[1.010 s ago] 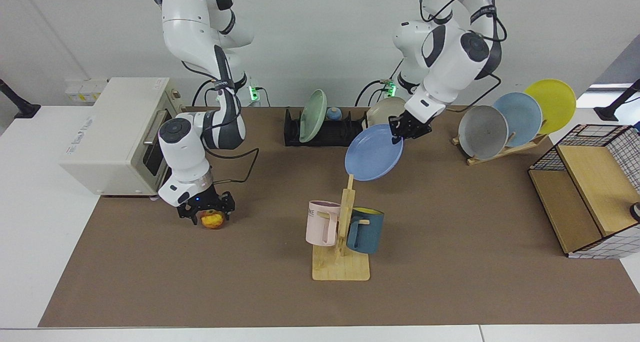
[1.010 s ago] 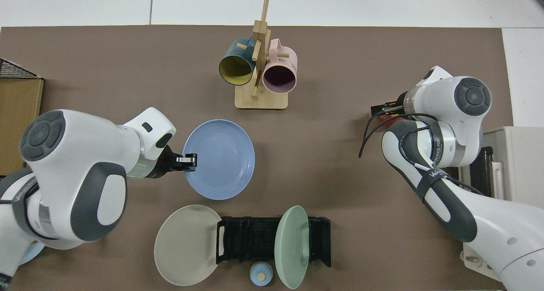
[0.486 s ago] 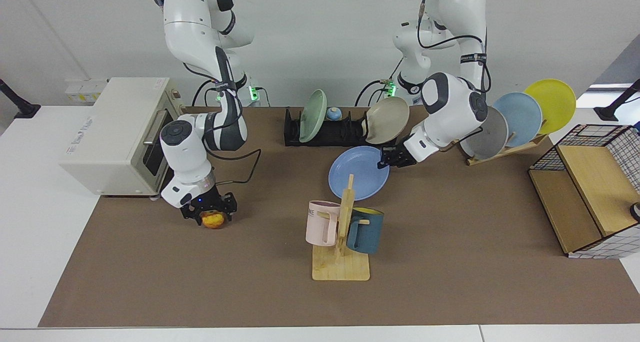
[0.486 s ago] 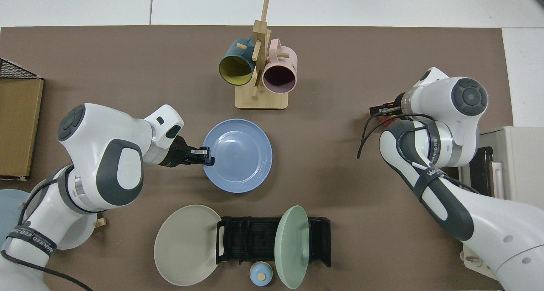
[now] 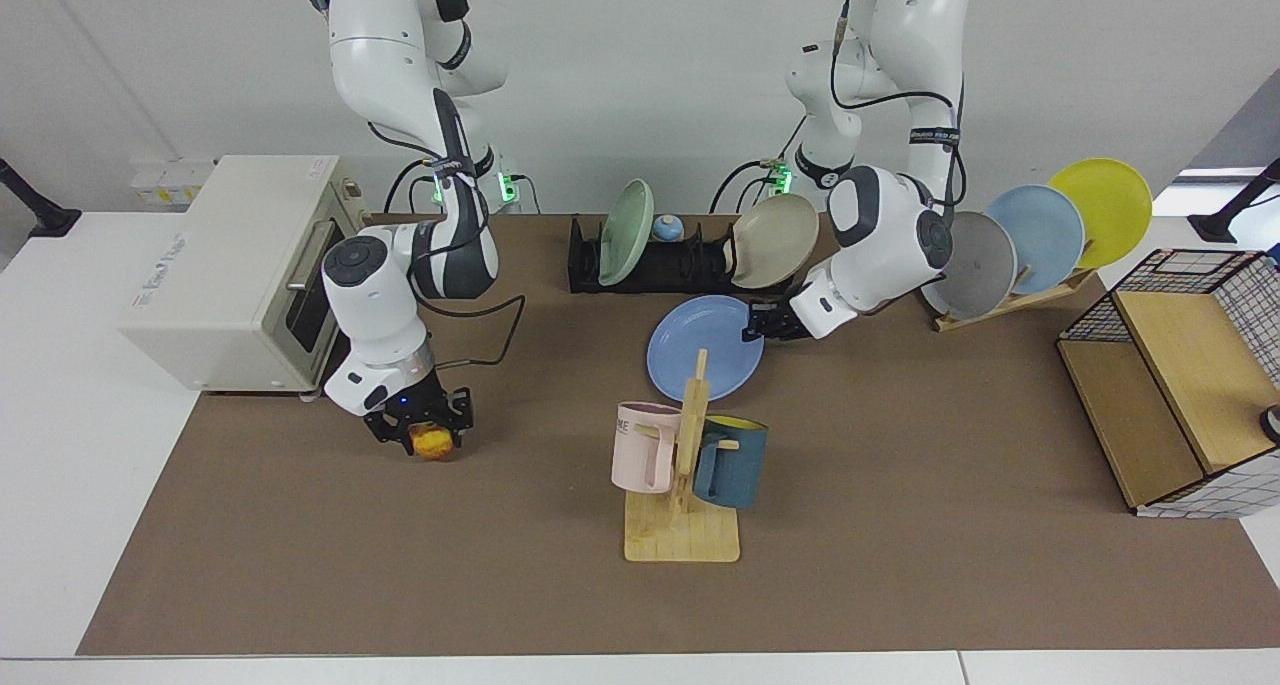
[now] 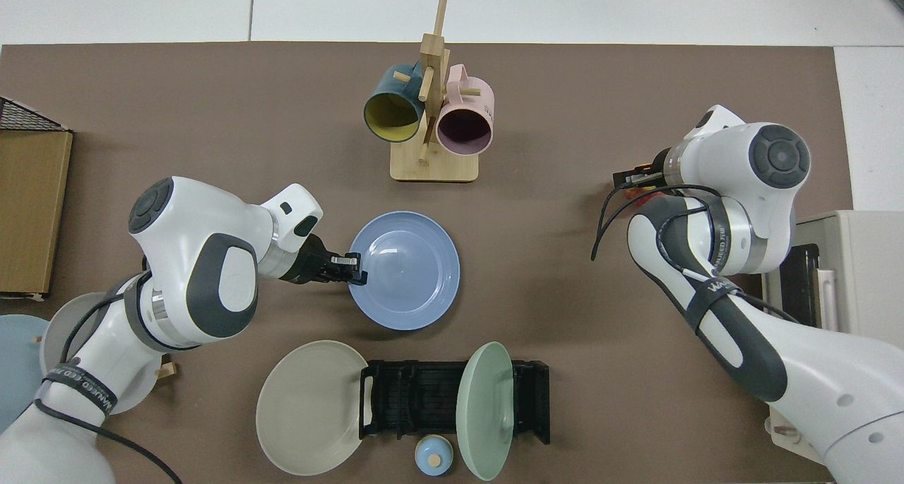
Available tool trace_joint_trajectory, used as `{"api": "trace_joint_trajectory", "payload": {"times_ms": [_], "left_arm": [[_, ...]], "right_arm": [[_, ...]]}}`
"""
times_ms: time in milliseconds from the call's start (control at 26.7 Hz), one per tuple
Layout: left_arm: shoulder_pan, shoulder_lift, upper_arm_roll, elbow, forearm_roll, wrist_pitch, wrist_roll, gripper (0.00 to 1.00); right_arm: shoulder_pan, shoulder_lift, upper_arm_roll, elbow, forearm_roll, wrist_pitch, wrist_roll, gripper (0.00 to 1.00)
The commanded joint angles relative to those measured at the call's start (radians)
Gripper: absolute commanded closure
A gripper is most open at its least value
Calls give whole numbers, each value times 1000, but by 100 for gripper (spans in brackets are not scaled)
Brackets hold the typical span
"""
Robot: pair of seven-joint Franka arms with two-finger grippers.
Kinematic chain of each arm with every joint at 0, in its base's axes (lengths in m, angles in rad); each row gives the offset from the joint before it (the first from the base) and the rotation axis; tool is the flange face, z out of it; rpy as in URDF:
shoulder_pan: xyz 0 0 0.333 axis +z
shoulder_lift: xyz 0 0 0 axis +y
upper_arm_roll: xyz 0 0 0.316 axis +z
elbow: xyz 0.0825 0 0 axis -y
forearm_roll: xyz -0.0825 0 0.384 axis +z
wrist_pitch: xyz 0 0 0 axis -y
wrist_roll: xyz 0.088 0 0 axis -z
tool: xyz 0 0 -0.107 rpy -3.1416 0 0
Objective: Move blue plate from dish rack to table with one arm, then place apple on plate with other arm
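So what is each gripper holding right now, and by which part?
The left gripper pinches the blue plate by its rim, on the edge nearest its arm. The right gripper holds the apple by its sides, from above.

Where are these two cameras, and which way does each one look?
Facing view: across the table, looking at both arms; left hand grips the blue plate, right hand holds the apple.
Top view: overhead, looking straight down on both arms, table.
Shared: blue plate, dish rack, mug stand.
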State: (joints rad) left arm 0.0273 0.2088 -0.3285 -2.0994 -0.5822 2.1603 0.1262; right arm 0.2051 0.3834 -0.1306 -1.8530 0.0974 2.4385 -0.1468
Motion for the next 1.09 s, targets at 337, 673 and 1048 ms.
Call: {"api": "trace_joint_trajectory", "payload": {"times_ms": [337,673,1048], "left_arm": [[-26,-12,5,96,254,-8,-112,18],[-18,-170,5,191,446,-230,-208,15],[-7,-399,19,202,467,-433,-197,5]], "right_arm": [[-61,-251,-7,8,2,-323,-73,100],[37,-313,-4,-64,2,-332,39,100],[273,-293,-6,-63,2,-299,396,100]]}}
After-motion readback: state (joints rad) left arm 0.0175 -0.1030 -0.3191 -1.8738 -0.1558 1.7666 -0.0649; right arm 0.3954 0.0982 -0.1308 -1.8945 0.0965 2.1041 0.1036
